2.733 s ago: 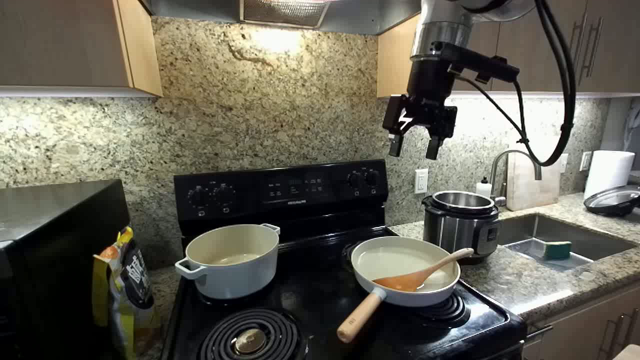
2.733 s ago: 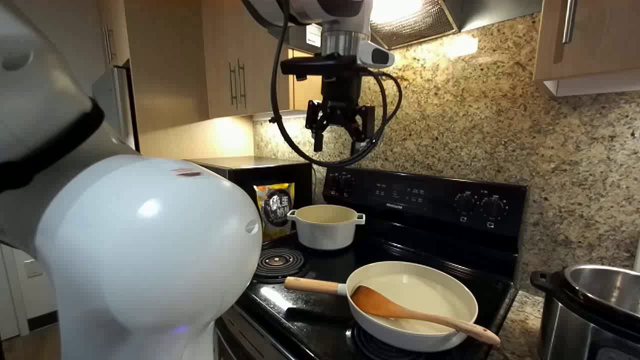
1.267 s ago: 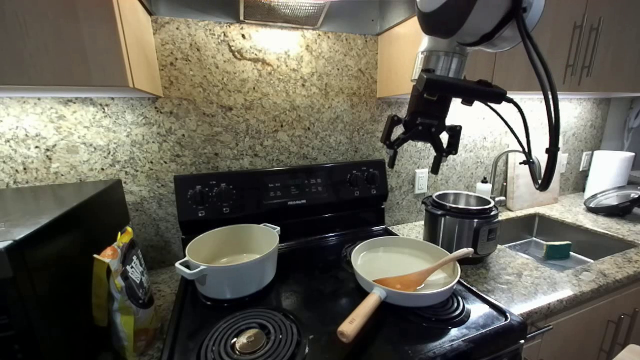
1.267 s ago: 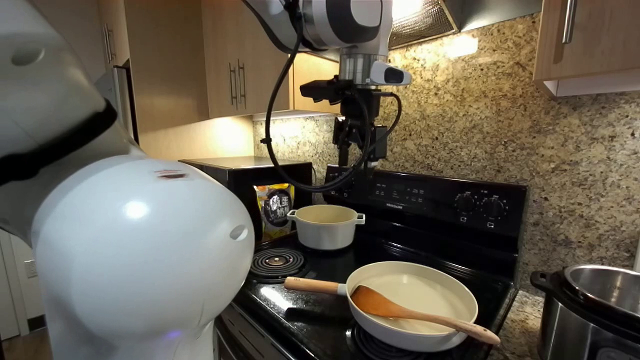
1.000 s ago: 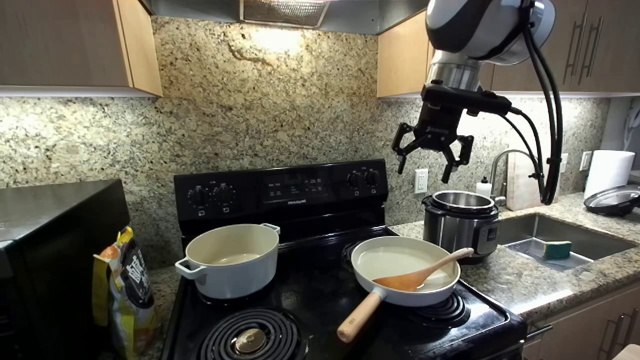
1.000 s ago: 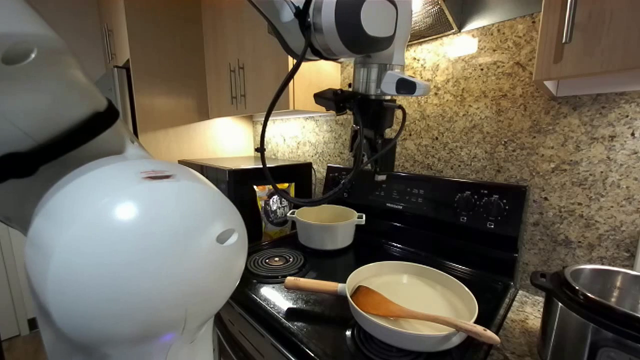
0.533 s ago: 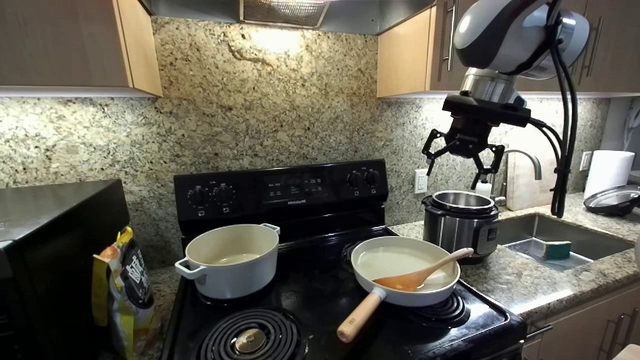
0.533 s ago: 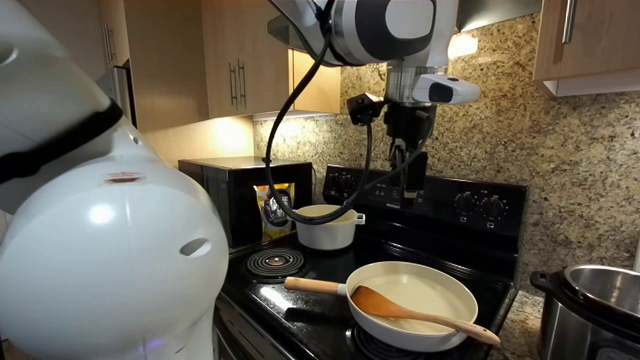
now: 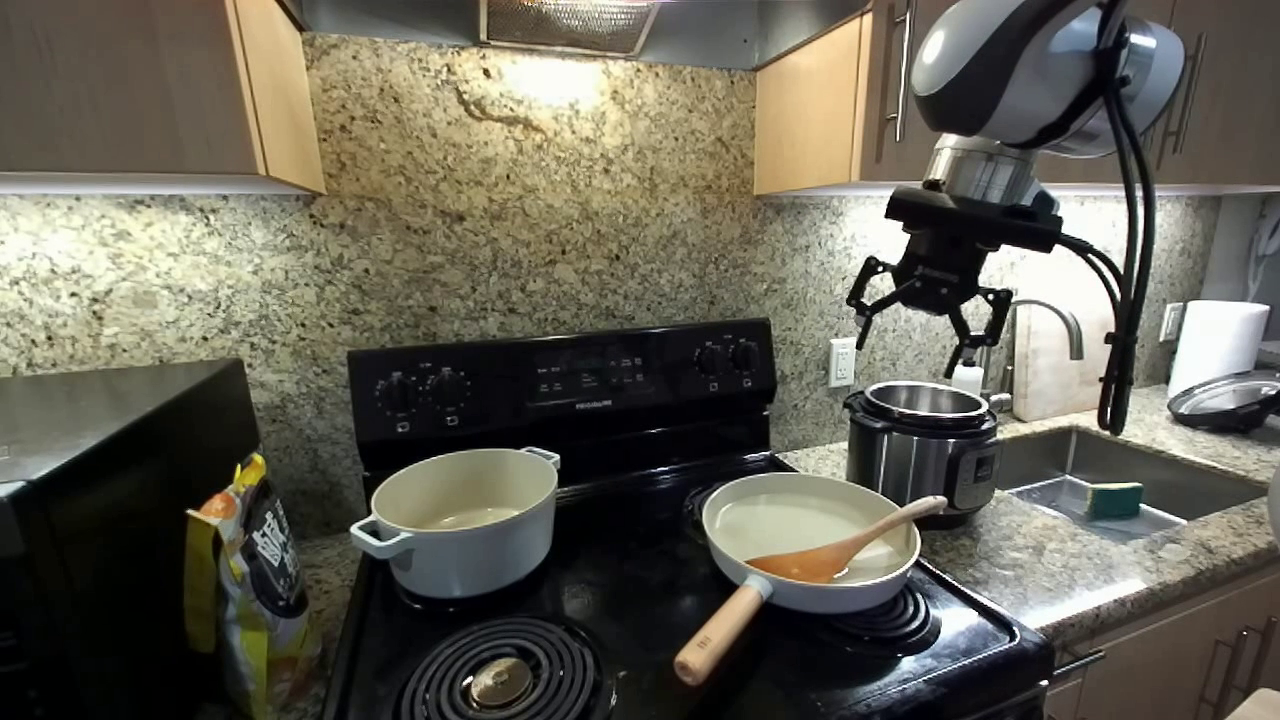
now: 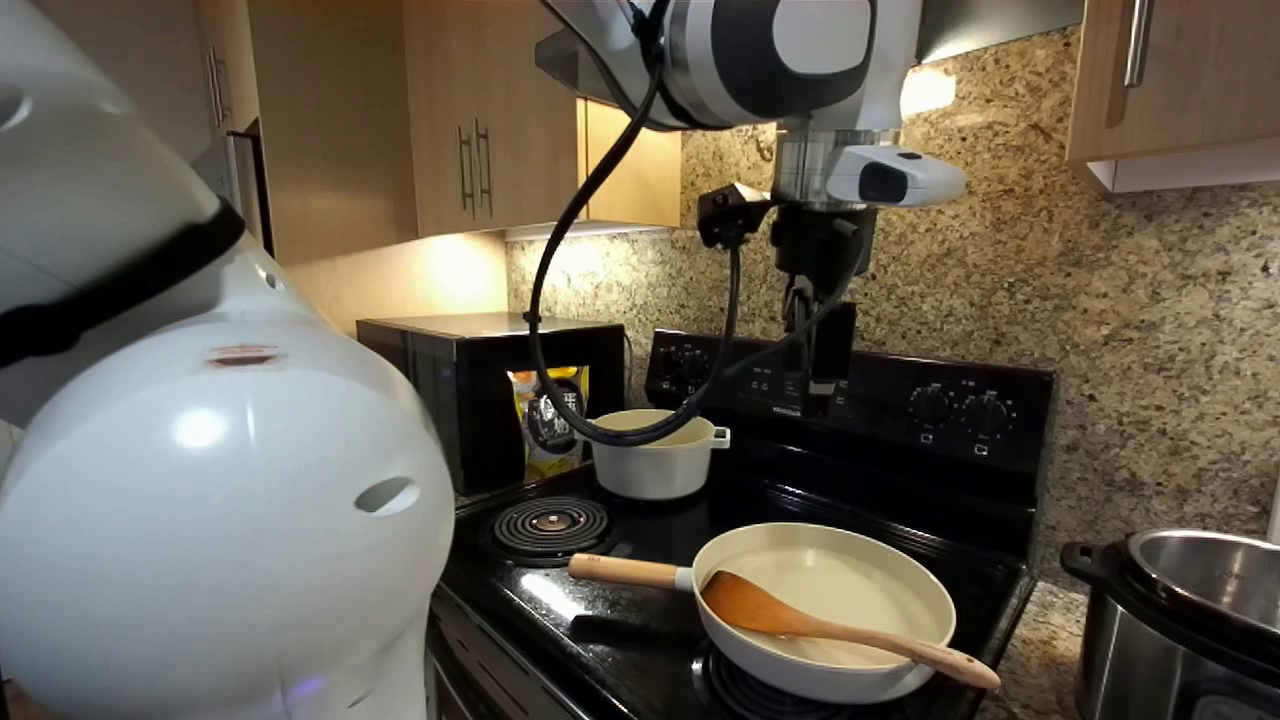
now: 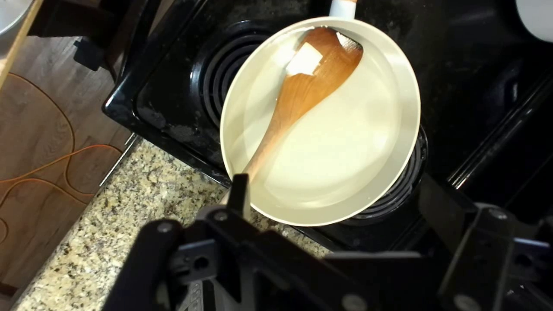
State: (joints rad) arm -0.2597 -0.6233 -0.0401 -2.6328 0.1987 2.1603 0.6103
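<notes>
My gripper (image 9: 908, 350) is open and empty, pointing down in the air above the right-hand side of the stove; it shows edge-on in an exterior view (image 10: 818, 385). In the wrist view its fingers (image 11: 339, 188) stand wide apart. Below is a cream frying pan (image 9: 775, 512) with a wooden handle, also in the wrist view (image 11: 341, 147). A wooden spatula (image 9: 815, 562) lies in the pan, its handle over the rim; in the wrist view one finger covers part of that handle (image 11: 270, 140). A pale two-handled pot (image 9: 470, 550) stands on the rear left burner.
A pressure cooker (image 9: 905, 465) without its lid stands beside the stove, below the gripper. Beyond are a sink (image 9: 1215, 485) with a sponge (image 9: 1113, 500) and a faucet (image 9: 1070, 330). A snack bag (image 10: 555, 420) leans by the black microwave (image 10: 480, 390). Cabinets (image 9: 810, 120) hang above.
The arm has come lower and, in both exterior views, moved right, while the open gripper turned about its axis. In the last half second it barely moved. Pan, spatula and pot are unchanged.
</notes>
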